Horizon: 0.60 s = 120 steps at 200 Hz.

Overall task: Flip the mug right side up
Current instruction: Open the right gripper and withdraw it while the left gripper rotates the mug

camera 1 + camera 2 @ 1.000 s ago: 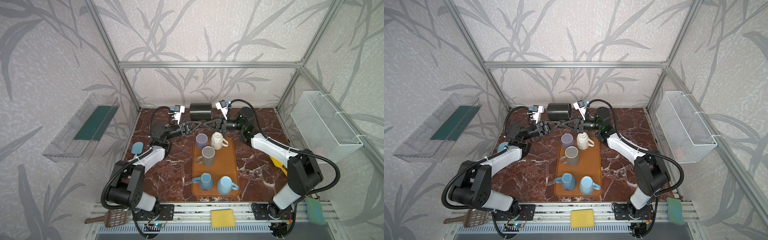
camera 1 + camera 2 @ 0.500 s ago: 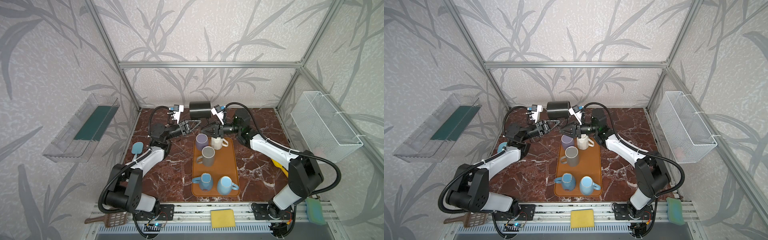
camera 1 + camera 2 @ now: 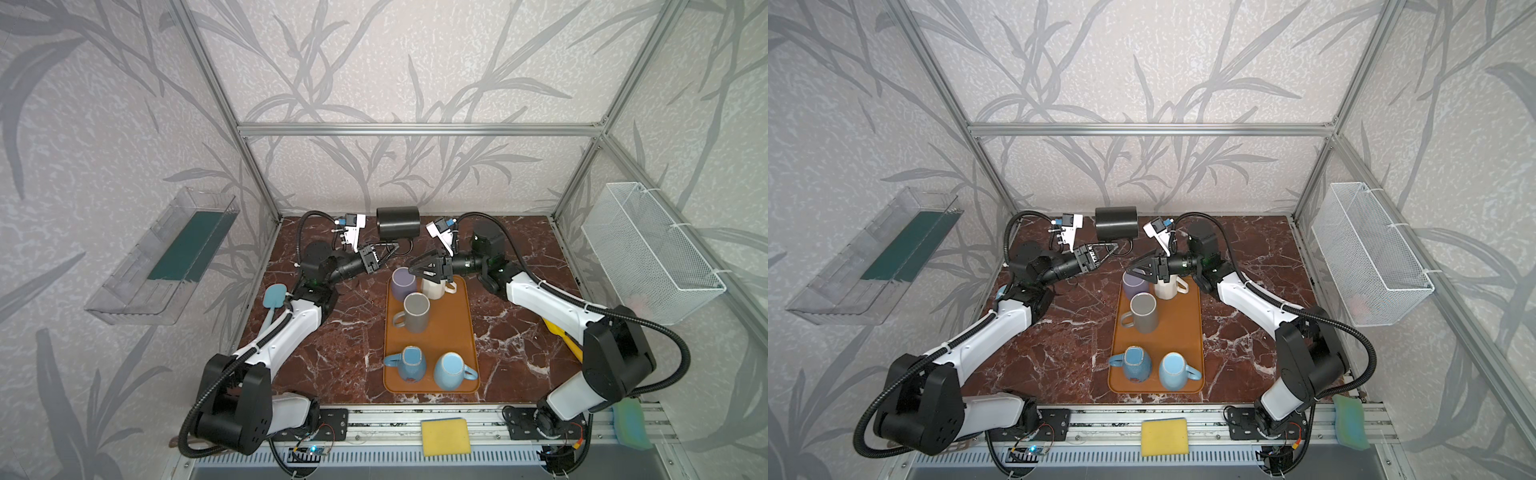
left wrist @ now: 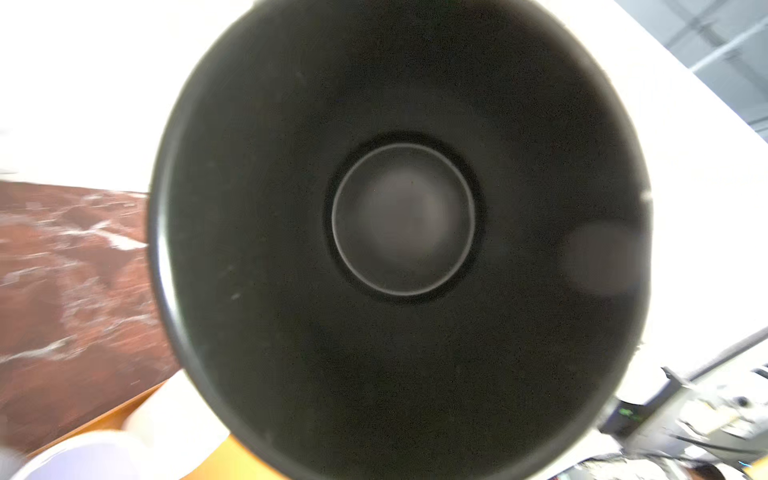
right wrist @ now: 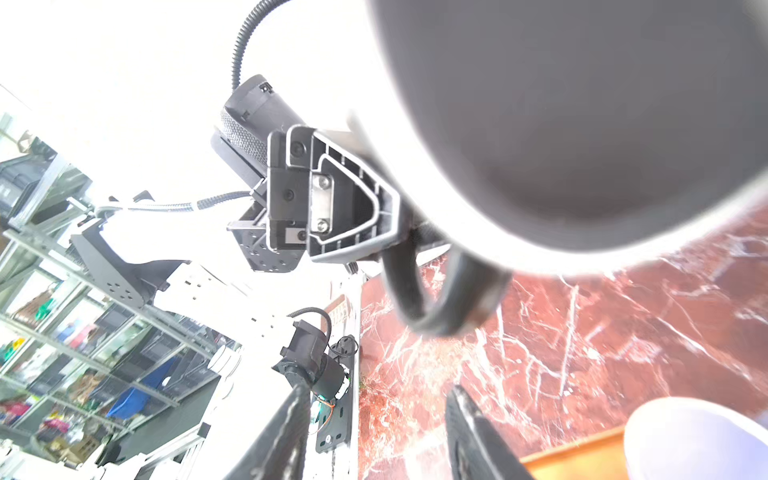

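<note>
1. My left fingers [image 5: 353, 208] are pinching the handle [image 5: 401, 286] of the black mug [image 3: 397, 222]. My right fingers [image 5: 473, 436] are spread, empty and apart from it, above the far end of the tray [image 3: 461, 332].
2. The mug hangs on its side at the back of the tabletop [image 3: 345, 345], seemingly clear of it. Its handle points down and its mouth faces my left wrist camera.
3. I judge the flip about half done. I'd roll the left wrist slowly until the mouth faces up, since a pinch on the handle alone lets the body swing.
4. I'd then lower it onto bare marble, away from the purple mug [image 3: 403, 282] and the cream mug [image 3: 434, 289]. I'd let go only once the base sits flat.
5. The mug is a matte black, straight-sided cylinder with a thin loop handle. It is dark inside and looks empty.
</note>
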Tool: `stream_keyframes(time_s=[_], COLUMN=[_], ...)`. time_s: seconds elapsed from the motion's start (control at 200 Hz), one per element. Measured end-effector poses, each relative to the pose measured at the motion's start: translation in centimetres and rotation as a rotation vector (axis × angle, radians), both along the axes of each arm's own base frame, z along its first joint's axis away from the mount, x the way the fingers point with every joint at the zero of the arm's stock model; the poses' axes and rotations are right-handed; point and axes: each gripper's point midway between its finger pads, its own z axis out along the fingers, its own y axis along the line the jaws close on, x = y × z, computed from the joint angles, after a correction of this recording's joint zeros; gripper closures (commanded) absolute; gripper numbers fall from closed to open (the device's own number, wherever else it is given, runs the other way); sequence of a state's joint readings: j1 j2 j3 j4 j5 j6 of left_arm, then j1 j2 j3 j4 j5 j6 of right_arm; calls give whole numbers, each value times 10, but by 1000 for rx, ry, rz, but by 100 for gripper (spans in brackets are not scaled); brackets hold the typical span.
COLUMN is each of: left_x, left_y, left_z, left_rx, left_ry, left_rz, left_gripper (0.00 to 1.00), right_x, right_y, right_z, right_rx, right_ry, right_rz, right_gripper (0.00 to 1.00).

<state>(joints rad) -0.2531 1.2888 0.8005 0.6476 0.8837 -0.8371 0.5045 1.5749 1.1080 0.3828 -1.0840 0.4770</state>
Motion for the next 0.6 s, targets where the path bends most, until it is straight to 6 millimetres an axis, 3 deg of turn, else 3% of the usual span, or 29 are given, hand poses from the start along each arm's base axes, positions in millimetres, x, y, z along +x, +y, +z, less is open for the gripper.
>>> stream_keyframes(time_s=[0.25,0.6], left_x=[17,30], left_y=[13,43], left_z=[-43,-74], left_rx=[139,328], left_ry=[147,276], left_rz=[118,266], left_gripper=[100,100], right_x=[6,9], right_y=[-21,-50], right_z=[1,1], right_rx=[-4,-17], right_ry=[-2,2], right_rz=[-68,-157], right_gripper=[46,46])
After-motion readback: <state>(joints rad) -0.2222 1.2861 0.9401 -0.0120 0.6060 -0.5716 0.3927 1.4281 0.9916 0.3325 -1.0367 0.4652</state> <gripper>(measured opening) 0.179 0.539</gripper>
